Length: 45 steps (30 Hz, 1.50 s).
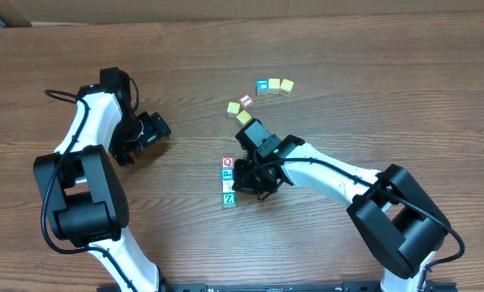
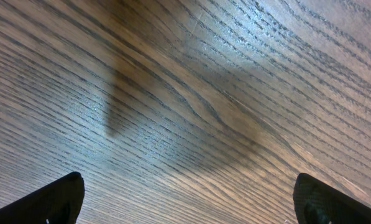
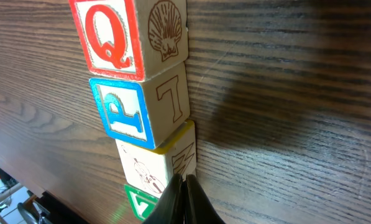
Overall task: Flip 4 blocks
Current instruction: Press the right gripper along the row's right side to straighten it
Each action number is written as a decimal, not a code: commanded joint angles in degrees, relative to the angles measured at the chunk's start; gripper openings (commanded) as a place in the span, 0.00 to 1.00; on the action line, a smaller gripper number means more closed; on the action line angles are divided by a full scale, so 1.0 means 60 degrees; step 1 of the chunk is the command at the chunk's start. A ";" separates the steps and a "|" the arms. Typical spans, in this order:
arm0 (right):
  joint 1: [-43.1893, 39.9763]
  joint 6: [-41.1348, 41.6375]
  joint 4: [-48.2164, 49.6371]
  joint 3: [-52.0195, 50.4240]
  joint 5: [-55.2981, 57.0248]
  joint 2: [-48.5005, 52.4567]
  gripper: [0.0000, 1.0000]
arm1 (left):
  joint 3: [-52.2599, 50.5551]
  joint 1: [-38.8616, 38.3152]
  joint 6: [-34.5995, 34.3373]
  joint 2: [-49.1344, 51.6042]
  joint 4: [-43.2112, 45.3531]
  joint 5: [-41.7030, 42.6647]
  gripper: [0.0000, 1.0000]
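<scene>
The red-framed Q block (image 3: 110,37), blue P block (image 3: 126,112), pale block (image 3: 145,168) and green Z block (image 3: 138,202) sit flat in one straight file near the middle of the worktop (image 1: 185,235), each touching the next. Letters face up; the pale block's top bears a faint line drawing, possibly an animal.

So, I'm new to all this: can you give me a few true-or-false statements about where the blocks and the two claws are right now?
1. The Q block and the Z block are the two ends of one row of four. True.
2. The left gripper holds a block. False: it is open over bare table.
3. The right gripper is shut, its tips beside the pale block. True.
4. The P block is green. False: it is blue.
</scene>
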 commanded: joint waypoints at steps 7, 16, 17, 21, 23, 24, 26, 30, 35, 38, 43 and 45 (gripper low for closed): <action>-0.0135 0.0000 -0.0455 0.0142 0.0718 -0.0266 0.04 | 0.0091 -0.0080 -0.0025 -0.0055 0.0007 -0.0102 1.00; 0.0200 0.0033 -0.0317 0.0124 0.1501 -0.0375 0.04 | 0.0091 -0.0080 -0.0025 -0.0055 0.0007 -0.0102 1.00; 0.0197 0.0033 -0.0233 0.0124 0.1621 -0.0375 0.04 | 0.0091 -0.0080 -0.0025 -0.0055 0.0007 -0.0102 1.00; 0.0197 0.0033 -0.0066 0.0124 0.1759 -0.0375 0.04 | 0.0091 -0.0080 -0.0025 -0.0055 0.0007 -0.0102 1.00; 0.0197 0.0036 0.0066 0.0124 0.1749 -0.0375 0.04 | 0.0091 -0.0080 -0.0025 -0.0055 0.0007 -0.0102 1.00; 0.0215 0.0036 0.0131 0.0124 0.1745 -0.0375 0.04 | 0.0091 -0.0080 -0.0025 -0.0051 0.0007 -0.0102 1.00; 0.0233 0.0033 0.0211 0.0124 0.1745 -0.0375 0.04 | 0.0091 -0.0080 -0.0025 -0.0051 0.0007 -0.0102 1.00; 0.0244 0.0033 0.0251 0.0124 0.1625 -0.0375 0.04 | 0.0091 -0.0080 -0.0025 -0.0055 0.0007 -0.0102 1.00; 0.0244 0.0033 0.0313 0.0124 0.1599 -0.0375 0.04 | 0.0091 -0.0080 -0.0025 -0.0051 0.0007 -0.0102 1.00; 0.0244 0.0029 0.0328 0.0124 0.1490 -0.0375 0.04 | 0.0091 -0.0080 -0.0025 -0.0055 0.0007 -0.0102 1.00; 0.0244 -0.0004 0.0463 0.0124 0.1115 -0.0375 0.04 | 0.0091 -0.0080 -0.0025 -0.0055 0.0007 -0.0102 1.00; 0.0244 -0.0004 0.0470 0.0124 0.1096 -0.0375 0.04 | 0.0091 -0.0080 -0.0025 -0.0055 0.0007 -0.0102 1.00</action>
